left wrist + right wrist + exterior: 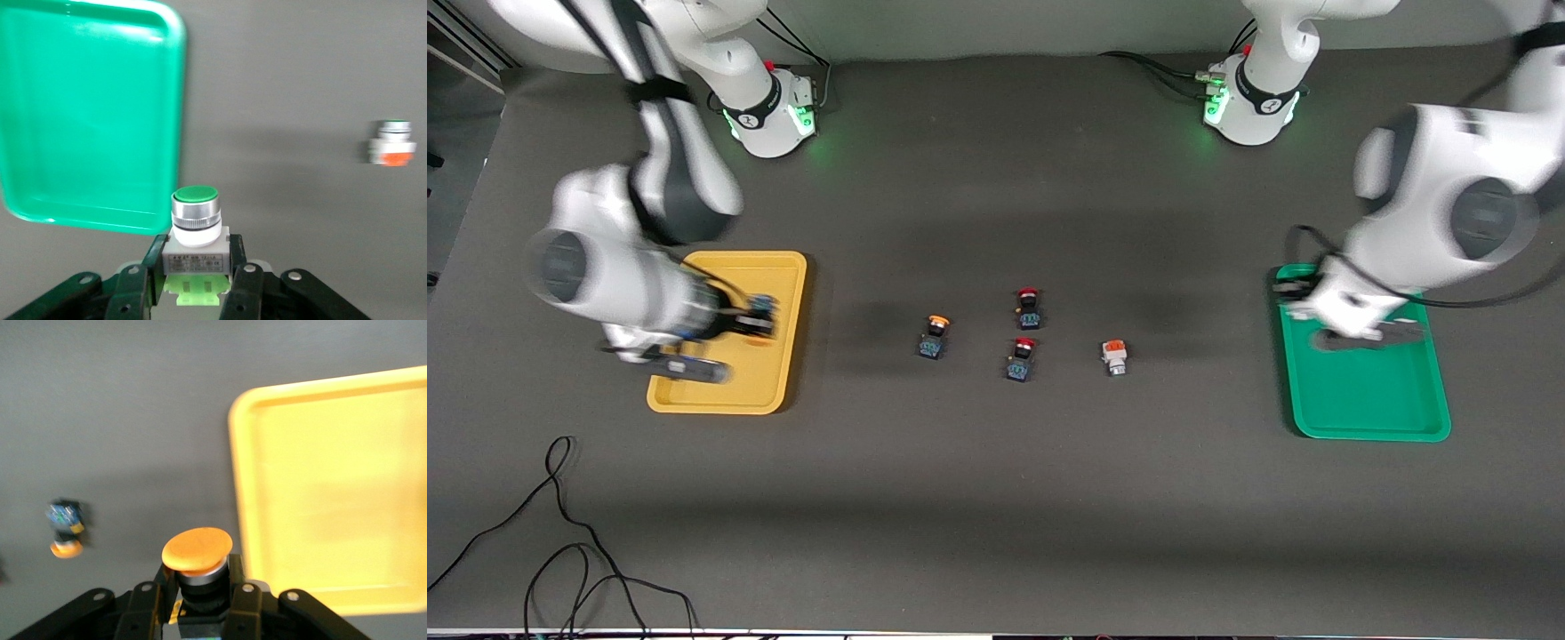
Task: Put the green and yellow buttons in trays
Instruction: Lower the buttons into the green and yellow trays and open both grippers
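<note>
Carrying: both arms hold a switch over or beside its tray, so I judge the step in hand to be the drop-off of the first pair.
Right gripper (197, 607): over the yellow tray (783, 267), at the right arm's end of the table; fingers clamped on the yellow-capped switch (197, 550).
Left gripper (197, 283): over the green tray (1369, 418), at the left arm's end; fingers clamped on the green-capped switch (195, 217).
Held yellow switch: broad, domed orange-yellow cap on a dark body, upright in the jaws.
Held green switch: flat green cap, metal collar, white labelled body, pale green base, upright.
Still on the table: a second yellow-capped switch (934, 336) and a white switch with a green cap and orange base (1114, 356), well apart, between the trays.
Not for the trays: two red-capped switches (1028, 307), between those two.
Next move: each arm should probably lower inside its tray's rim before the fingers part, or the switch may tip or roll.
Risk: both wrist views show the switch near the tray's edge, so a release here might miss.
</note>
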{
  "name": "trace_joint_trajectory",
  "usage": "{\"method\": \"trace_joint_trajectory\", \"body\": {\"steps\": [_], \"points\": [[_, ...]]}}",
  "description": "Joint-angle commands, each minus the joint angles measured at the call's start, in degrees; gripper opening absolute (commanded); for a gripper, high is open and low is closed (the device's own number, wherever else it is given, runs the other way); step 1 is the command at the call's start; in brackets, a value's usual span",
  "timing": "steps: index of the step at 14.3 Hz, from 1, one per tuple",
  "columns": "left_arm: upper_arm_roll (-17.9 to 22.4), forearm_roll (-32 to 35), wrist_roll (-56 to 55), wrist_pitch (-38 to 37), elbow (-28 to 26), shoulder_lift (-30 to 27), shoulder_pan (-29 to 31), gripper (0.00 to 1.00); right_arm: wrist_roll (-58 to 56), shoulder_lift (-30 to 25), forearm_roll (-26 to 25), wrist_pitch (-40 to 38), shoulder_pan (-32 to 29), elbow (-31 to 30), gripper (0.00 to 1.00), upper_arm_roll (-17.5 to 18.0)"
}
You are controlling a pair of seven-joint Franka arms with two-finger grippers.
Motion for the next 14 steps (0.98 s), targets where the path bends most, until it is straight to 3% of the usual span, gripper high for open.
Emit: {"method": "trace_joint_trajectory", "body": {"steps": [1,4,6,9,10,11,12,14], "points": [[-1.0,3.2,9.8,2.6,-3.2,0.6,6.8,0.06,-11.8,-1.1,1.0,2.4,0.5,-6.1,0.00,-5.6],[-0.9,5.2,10.9,19.9,-12.2,5.2,8.9,0.07,-16.0,-1.2,1.0,18.1,0.5,-18.4,0.00,-6.7],[-0.6,5.9,10.7,30.2,-14.8,11.0,8.8,0.09,-17.5,0.8,1.0,26.8,0.5,-22.8,0.00,-6.7],[-0.5,5.9,10.2,35.0,-14.8,15.0,8.8,0.18,-19.2,4.3,1.0,34.0,0.7,-25.4,0.00,-6.5],[-0.5,6.0,10.8,34.5,-14.4,14.8,8.8,0.47,-19.2,5.6,1.1,36.0,0.8,-25.9,0.00,-6.5],[-0.5,6.0,10.9,34.0,-13.9,14.6,8.8,0.91,-19.3,6.6,1.0,38.2,0.9,-26.3,0.00,-6.4],[-0.5,6.0,10.8,33.5,-13.5,14.2,8.8,1.00,-19.2,8.0,1.1,39.6,1.2,-26.2,0.00,-6.2],[-0.5,6.0,10.9,25.4,-9.1,12.0,8.9,1.00,-20.0,9.1,5.2,40.6,1.4,-26.1,0.00,-5.4]]}}
